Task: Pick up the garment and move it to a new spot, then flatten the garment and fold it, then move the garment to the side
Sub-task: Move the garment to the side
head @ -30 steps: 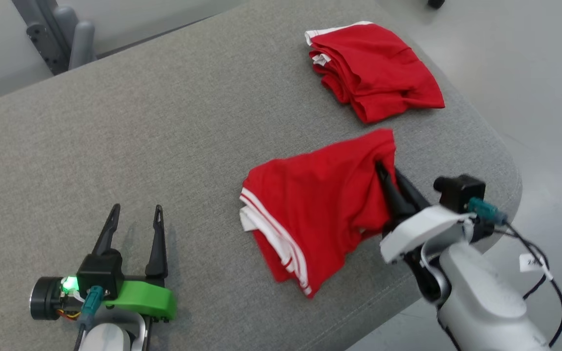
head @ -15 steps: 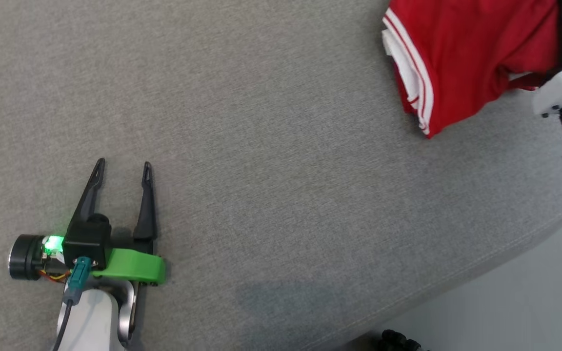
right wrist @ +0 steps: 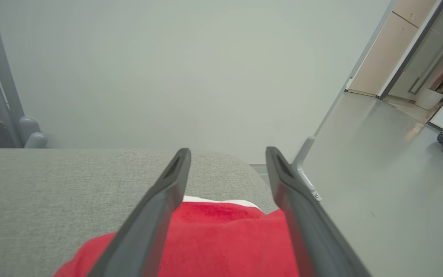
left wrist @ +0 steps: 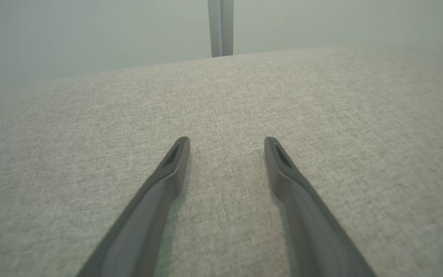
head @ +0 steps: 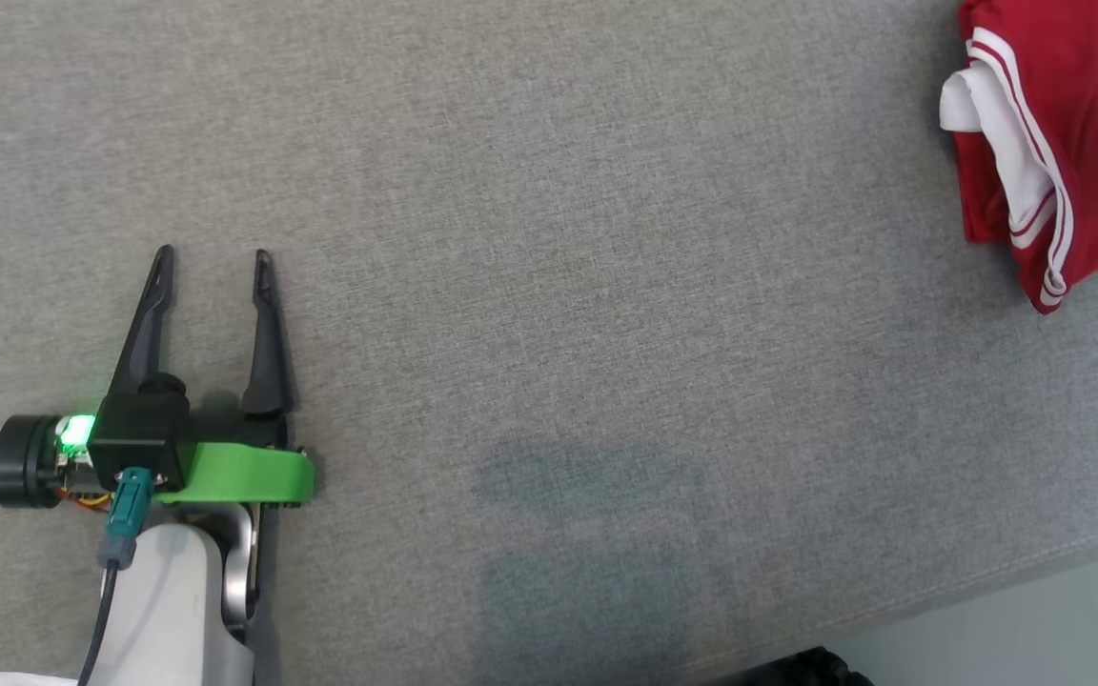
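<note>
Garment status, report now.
Left gripper open, low over grey cushion. Right gripper open above garment, not gripping. Garment lying near cushion's right edge. No obstacle seen.

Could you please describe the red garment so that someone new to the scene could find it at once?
Take the wide grey upholstered surface. Follow it to its right end in the head view, far from the left gripper with its green band. The garment lies folded there: one of two bright red things, with white stripes along its edge.
</note>
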Available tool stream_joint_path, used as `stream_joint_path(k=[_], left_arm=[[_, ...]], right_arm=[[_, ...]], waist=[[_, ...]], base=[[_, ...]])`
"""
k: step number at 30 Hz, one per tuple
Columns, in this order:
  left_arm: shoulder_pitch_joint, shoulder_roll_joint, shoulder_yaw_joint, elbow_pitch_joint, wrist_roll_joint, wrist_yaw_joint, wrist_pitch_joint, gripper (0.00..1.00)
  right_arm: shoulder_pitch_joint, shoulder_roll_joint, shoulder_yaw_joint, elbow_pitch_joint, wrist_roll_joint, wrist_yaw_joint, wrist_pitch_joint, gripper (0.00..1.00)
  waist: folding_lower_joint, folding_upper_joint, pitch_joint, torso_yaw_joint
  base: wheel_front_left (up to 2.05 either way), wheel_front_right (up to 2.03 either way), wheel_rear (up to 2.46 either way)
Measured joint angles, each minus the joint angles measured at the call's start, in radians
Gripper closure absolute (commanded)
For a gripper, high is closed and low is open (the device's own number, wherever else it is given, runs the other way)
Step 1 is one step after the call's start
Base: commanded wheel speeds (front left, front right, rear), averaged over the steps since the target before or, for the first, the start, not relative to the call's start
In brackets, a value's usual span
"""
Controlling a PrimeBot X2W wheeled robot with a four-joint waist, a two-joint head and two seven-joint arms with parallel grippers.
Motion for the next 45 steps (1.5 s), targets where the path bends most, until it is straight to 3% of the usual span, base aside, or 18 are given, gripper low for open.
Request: stream_joint_path(k=[7, 15, 29, 45], left_arm=[[0.041, -0.007, 0.031, 0.035, -0.025, 0.013, 0.008, 0.00], [0.101, -0.026, 0.034, 0.069, -0.042, 0.009, 0.009, 0.00], [0.240, -0.036, 0.056, 0.101, -0.069, -0.002, 0.009, 0.00], [0.296, -0.037, 0.062, 0.114, -0.121, -0.012, 0.009, 0.00]], right_arm=[[0.176, 0.101, 0.167, -0.245, 0.081, 0.000, 0.000, 0.00], [0.435, 0.172, 0.309, -0.288, 0.145, 0.000, 0.000, 0.00], [0.717, 0.235, 0.295, -0.271, 0.175, 0.000, 0.000, 0.00], [0.832, 0.249, 0.264, -0.339, 0.087, 0.000, 0.000, 0.00]], waist=[[0.0001, 0.0000, -0.067, 0.027], [0.0000, 0.0000, -0.193, 0.056], [-0.0001, 0.0000, -0.421, 0.135], [-0.0002, 0.0000, -0.576, 0.203]], base=[[0.00, 0.00, 0.00], [0.00, 0.00, 0.00], [0.00, 0.00, 0.00], [0.00, 0.00, 0.00]])
